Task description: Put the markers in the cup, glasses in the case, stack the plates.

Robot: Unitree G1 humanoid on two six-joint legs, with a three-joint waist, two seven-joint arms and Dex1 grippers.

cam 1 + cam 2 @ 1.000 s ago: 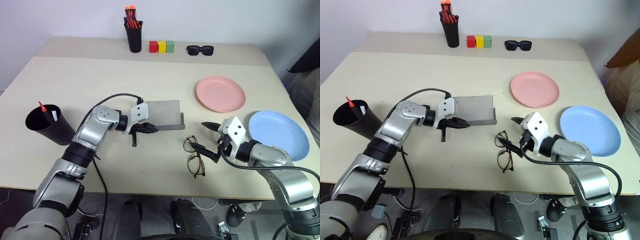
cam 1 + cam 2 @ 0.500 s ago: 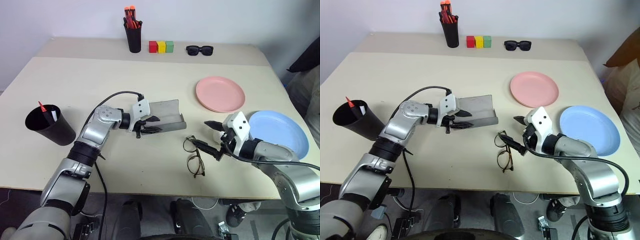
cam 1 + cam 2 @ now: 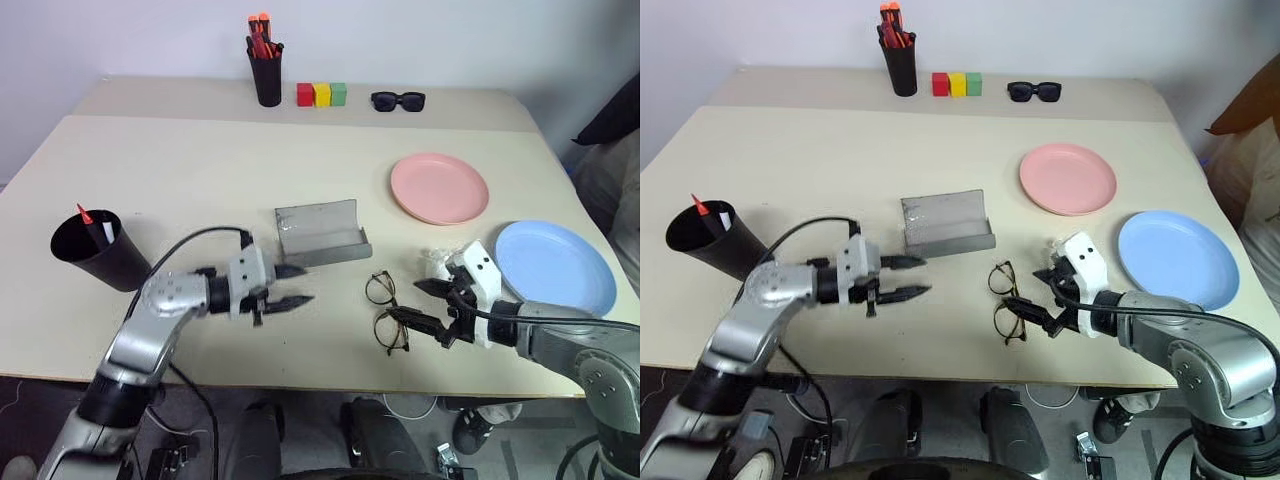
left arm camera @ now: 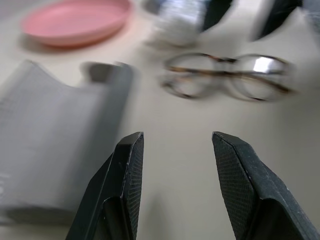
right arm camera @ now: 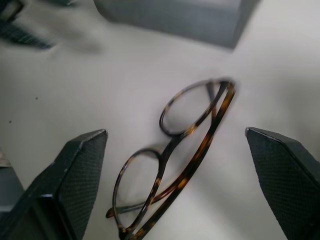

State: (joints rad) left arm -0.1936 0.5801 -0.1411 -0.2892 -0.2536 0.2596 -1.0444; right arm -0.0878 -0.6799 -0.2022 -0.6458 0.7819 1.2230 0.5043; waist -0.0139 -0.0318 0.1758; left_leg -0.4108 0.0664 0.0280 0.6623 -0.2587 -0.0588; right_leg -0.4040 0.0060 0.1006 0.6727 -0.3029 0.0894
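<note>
While my left gripper (image 3: 293, 285) hovers with its two black textured fingers parted and empty just short of the grey hard-shell case (image 3: 320, 232), which lies open on the smooth beige tabletop (image 3: 200, 170), my right gripper (image 3: 418, 305) stands spread wide around the thin, round-lensed glasses (image 3: 386, 312), which lie folded flat between the case and that gripper. Beyond them sit the round pink plate (image 3: 440, 188) and light blue plate (image 3: 555, 266), apart, and at far left the black cup (image 3: 95, 250) holds the markers (image 3: 96, 224).
</note>
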